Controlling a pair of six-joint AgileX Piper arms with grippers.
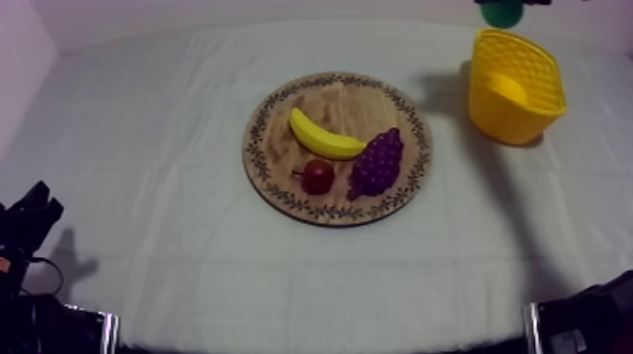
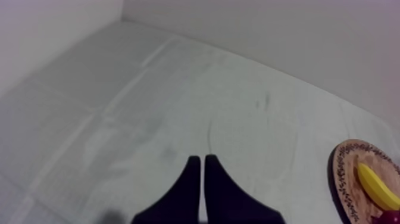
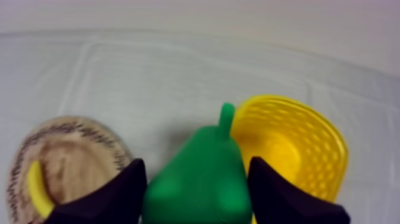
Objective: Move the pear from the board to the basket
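The right gripper (image 3: 196,168) is clamped on the green pear (image 3: 202,184), with its black fingers (image 3: 119,190) pressed to either flank and the stem pointing away from the wrist. The pear hangs clear of the table (image 1: 170,141) and off the wooden board (image 1: 337,148), just beside the rim of the yellow basket (image 3: 309,143) (not inside it). From above it is a green shape at the table's far edge, beyond the basket, which stands near the far right corner with its mouth upward.

The board lies at the middle of the table and carries a banana (image 1: 323,138), a bunch of grapes (image 1: 379,162) and a small red fruit (image 1: 317,175). The banana is toward the far side, the grapes lie at the board's right against the banana's end, and the red fruit is at the near side, just beside the grapes.

The left gripper (image 2: 199,159) has its fingers together in a narrow wedge, holding nothing. It sits over bare cloth by the table's near left corner, well apart from the board.
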